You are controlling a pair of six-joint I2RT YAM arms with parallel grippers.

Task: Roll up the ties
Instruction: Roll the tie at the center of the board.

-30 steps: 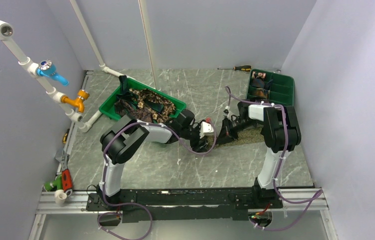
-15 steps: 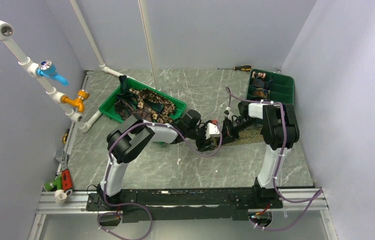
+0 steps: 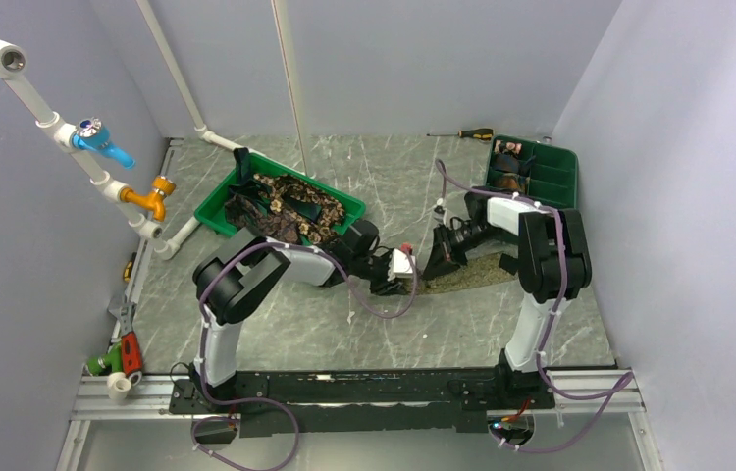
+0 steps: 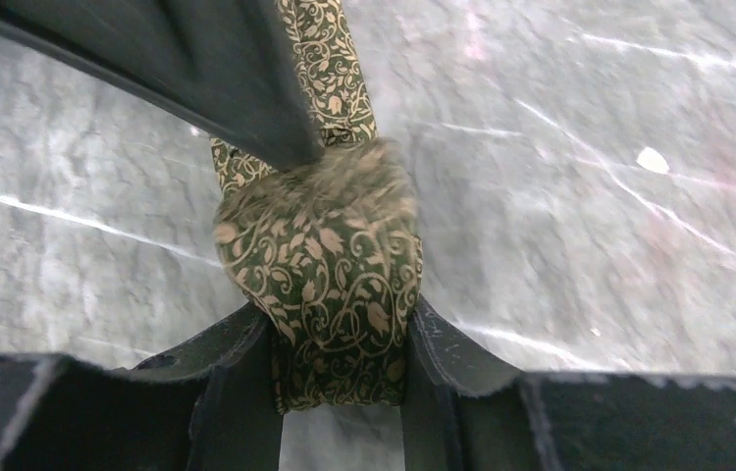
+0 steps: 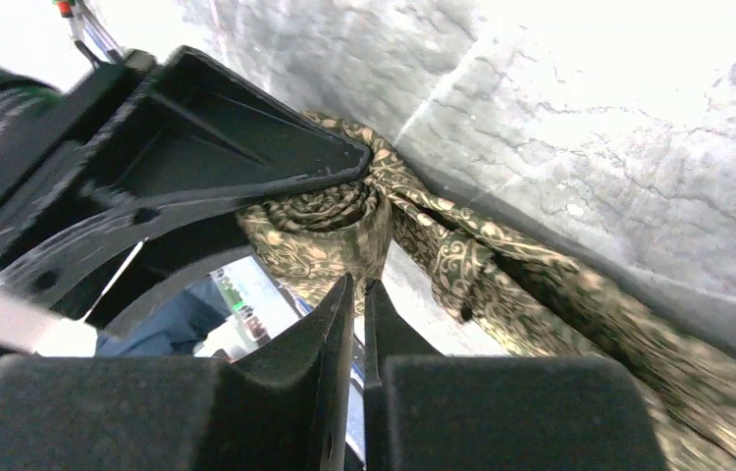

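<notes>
I watch from a fixed camera high behind the arm bases (image 3: 364, 389), tilted down over the whole table (image 3: 286, 329). The left wrist camera looks along the left gripper (image 4: 340, 324), very close on the rolled tie (image 4: 325, 255). The right wrist camera, by the right gripper (image 5: 357, 287), faces that same coil from the opposite side, equally near.

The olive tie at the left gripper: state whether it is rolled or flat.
Partly rolled. One end is a tight coil clamped in the left gripper; the rest of the tie trails away as a flat strip.
</notes>
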